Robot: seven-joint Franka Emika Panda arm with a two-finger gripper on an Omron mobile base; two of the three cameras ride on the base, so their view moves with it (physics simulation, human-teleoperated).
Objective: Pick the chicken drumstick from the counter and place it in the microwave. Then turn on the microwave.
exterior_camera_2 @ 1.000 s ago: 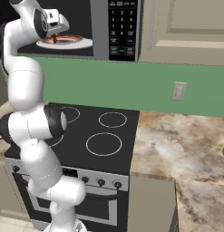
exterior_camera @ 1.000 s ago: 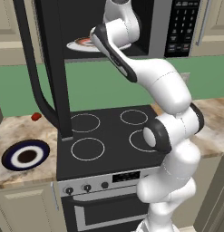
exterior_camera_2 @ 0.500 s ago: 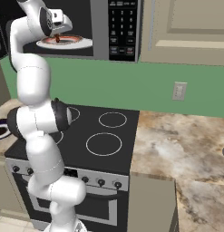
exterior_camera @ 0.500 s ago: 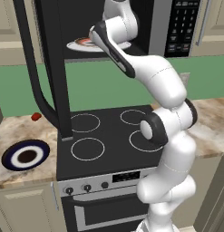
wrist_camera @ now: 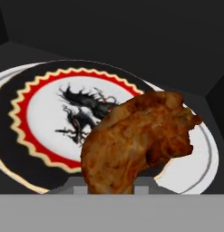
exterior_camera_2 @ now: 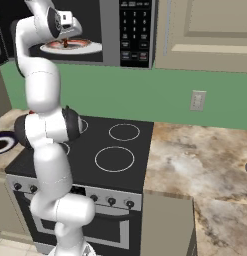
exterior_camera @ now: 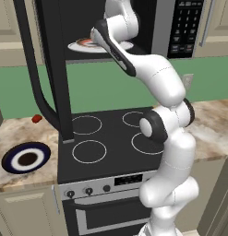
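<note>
Fingers (wrist_camera: 76,186) clamp partway closed on the drumstick (wrist_camera: 136,142), low centre in the hand view, just over the plate (wrist_camera: 36,113) (dragon print, red rim). Upper centre in the left base view, the gripper (exterior_camera: 98,38) sits inside the microwave (exterior_camera: 161,27). Placing is underway; next comes release, withdrawal, door (exterior_camera: 53,69), keypad (exterior_camera_2: 136,30).
</note>
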